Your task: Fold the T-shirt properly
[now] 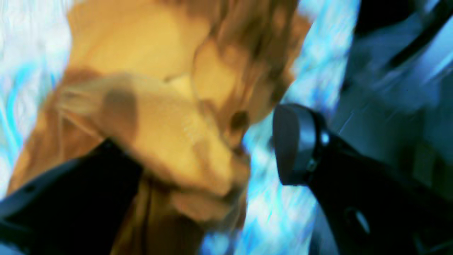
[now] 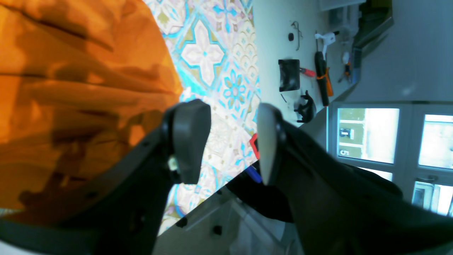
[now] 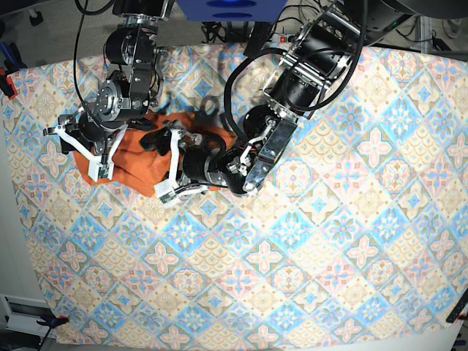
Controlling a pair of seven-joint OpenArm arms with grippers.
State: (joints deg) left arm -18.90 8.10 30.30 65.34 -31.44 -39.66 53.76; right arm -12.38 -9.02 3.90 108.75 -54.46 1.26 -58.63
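Base view gives you the whole scene: a worktop (image 3: 351,241) covered by a blue, pink and cream tile-patterned cloth, with the plain orange short-sleeved T-shirt of thin soft fabric (image 3: 139,164) lying bunched in its upper-left part, between the two arms.

You are early in the fold, by my reading. The shirt is a crumpled heap with no flat panel, no straight crease and no sleeve you can pick out; spreading it flat and every fold are left to do.

As the heap lies, its long axis runs roughly left to right in this view, tilted slightly; you cannot tell which end is collar and which is hem.

The left gripper (image 1: 198,152) hangs over the heap with its jaws wide and orange fabric between them, though blur hides whether they touch it. The right gripper (image 2: 233,141) has its jaws apart on nothing, at the shirt's edge.
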